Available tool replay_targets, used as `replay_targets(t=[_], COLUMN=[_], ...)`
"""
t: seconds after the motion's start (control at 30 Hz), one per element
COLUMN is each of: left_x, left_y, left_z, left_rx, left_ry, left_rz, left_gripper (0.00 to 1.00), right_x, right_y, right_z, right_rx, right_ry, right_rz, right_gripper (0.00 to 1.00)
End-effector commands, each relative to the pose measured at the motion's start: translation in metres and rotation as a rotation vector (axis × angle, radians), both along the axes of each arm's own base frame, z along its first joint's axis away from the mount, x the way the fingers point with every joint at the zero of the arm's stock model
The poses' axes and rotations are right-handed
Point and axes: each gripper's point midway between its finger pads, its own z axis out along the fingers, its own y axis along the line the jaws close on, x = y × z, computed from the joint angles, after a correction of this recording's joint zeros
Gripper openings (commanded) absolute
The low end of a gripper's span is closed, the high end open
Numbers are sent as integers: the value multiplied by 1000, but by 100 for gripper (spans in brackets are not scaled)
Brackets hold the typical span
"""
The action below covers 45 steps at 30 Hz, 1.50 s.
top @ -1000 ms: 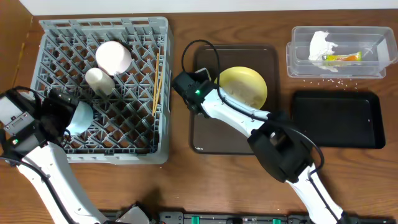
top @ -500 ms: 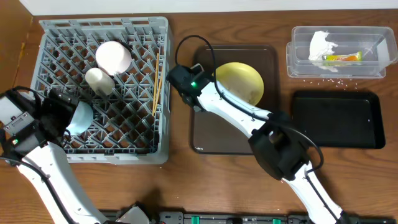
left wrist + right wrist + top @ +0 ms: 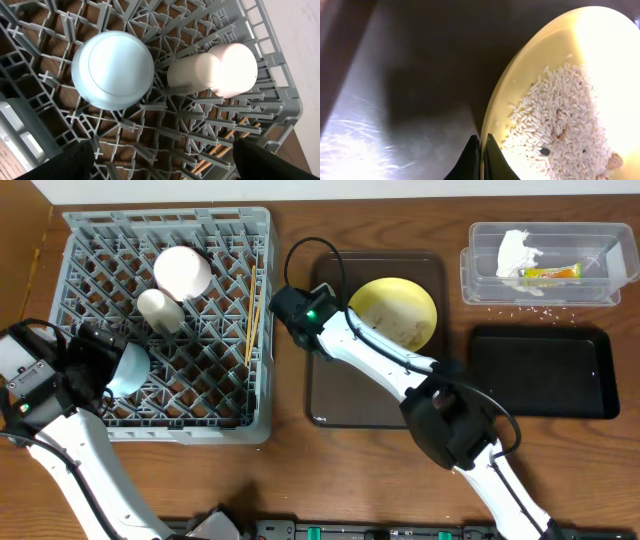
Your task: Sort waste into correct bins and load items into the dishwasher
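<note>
Right wrist: right end effector (image 3: 481,149) pinches plate (image 3: 600,60) rim, rice (image 3: 555,125) shown; left end effector (image 3: 170,160) spread.

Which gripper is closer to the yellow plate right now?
Right. The right gripper pinches the rim of the pale yellow plate; the left gripper hangs open over the dish rack.

Over the last second your right arm's wrist slid up and left along the dark brown tray (image 3: 335,395). The pale yellow plate (image 3: 385,298), pinched at its rim by your right hand (image 3: 481,144), got dragged left a bit. Now it's swung back out right and looks more tipped, with the rice crumbs (image 3: 410,330) bunched at its lower right.
</note>
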Motion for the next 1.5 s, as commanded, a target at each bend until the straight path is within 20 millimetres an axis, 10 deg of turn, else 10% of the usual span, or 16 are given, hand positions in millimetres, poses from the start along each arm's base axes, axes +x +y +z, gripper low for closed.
replay_targets(t=[0.0, 0.37, 0.77, 1.47], left_x=[2, 2, 2, 2], left_y=[-1, -1, -1, -1], left_z=[-1, -1, -1, -1], left_rx=[-6, -6, -6, -6], left_ry=[-2, -1, -1, -1], left_rz=[-7, -7, -7, -7], left_gripper=[90, 90, 90, 90], right_x=[14, 46, 84, 61], right_y=[-4, -25, -129, -284], right_z=[20, 77, 134, 127], right_rx=[-19, 42, 156, 288], right_ry=[-90, -217, -296, -243], right_rz=[-46, -197, -599, -1347], right_gripper=[1, 1, 1, 1])
